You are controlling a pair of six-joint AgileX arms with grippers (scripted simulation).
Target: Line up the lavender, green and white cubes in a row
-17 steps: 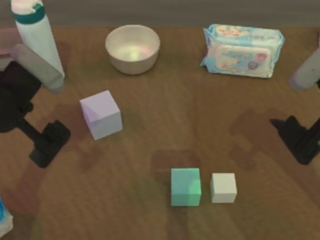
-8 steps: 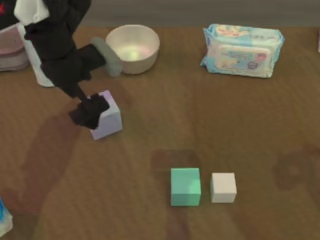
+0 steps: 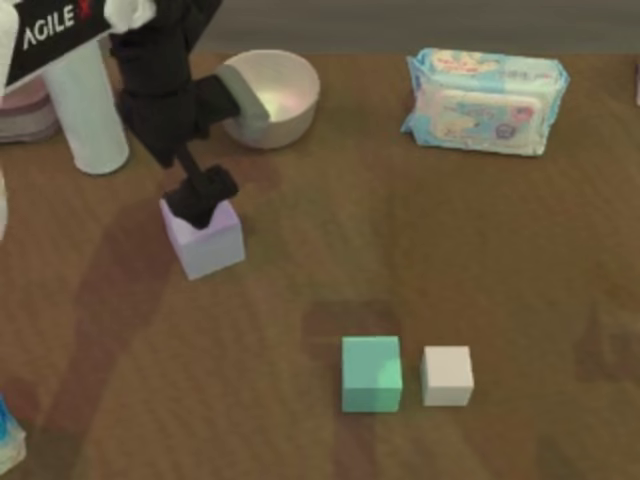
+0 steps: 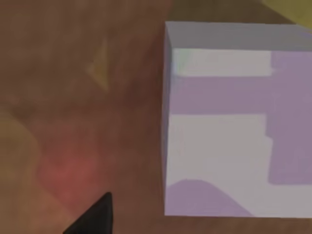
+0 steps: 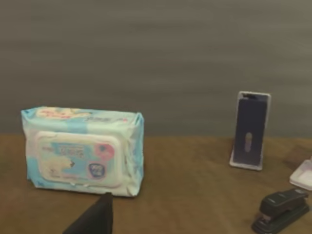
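The lavender cube (image 3: 204,240) sat on the brown worktop (image 3: 400,240), below and to the left of the cream bowl (image 3: 268,96). It was the biggest of the three blocks. The left tool (image 3: 200,192) hung right over the cube's top back edge. I could not tell whether its fingers were apart or together, or whether they touched the cube. In the left wrist view the lavender cube (image 4: 239,122) filled much of the picture, with one dark fingertip (image 4: 95,217) showing off to its side.

The green cube (image 3: 371,373) sat far from the bowl, toward the front of the worktop. The white cube (image 3: 447,375) stood just beside the green cube, on its right, with a thin gap between them. These two made a short row. The lavender cube was well apart from them.

A white bottle (image 3: 88,105) stood to the left of the bowl. A pack of wipes (image 3: 485,100) lay to the right of the bowl.

The right arm was out of the top view. Its wrist view showed the wipes, a phone on a stand (image 5: 250,130) and a black stapler (image 5: 282,209).
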